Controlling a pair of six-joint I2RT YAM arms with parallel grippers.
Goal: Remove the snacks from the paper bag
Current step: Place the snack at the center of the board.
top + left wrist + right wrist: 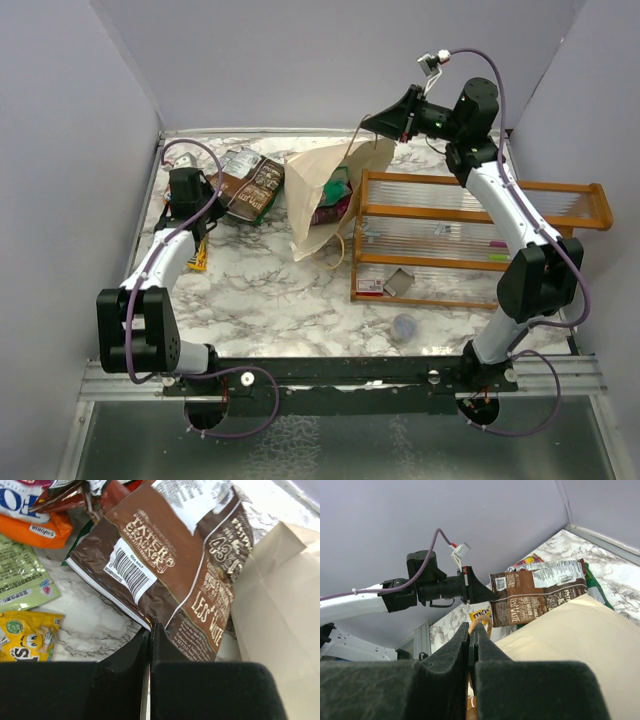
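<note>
brown packet pinched: lay it at nine o'clock without dragging the bag

marble table (300, 300) carries everything. nearest us, the left gripper (150, 630) has its jaws drawn narrow and clamped on the near edge of the brown packet (175, 565), barcode side up. in the left wrist view a yellow packet (25, 637) lies at its eight o'clock, a green packet (20, 575) at nine and an orange packet (37, 530) at ten. all three are flat on the table and outside the bag.

farther on, the paper bag (315, 175) slumps just beside the brown packet, at its three o'clock. from above we see a teal packet (340, 185) and a magenta packet (330, 212) in its gaping mouth. farthest from us, at the bag's one o'clock, the right gripper (471, 630) is closed tight on the bag's handle. a loop of string handle (481, 622) shows between its fingers, and that corner is raised.

we judge the step in hand to be laying the brown packet with the others. we would carry it low toward nine o'clock, away from the bag wall. glossy foil held by one edge will likely droop and may slip, so we would open the jaws only once most of it rests on the table. the right gripper should hold its corner up, which leaves the mouth open for the teal and magenta packets. the orange rack (585, 205) sits at the bag's three o'clock, so we would not tug the bag that way.
</note>
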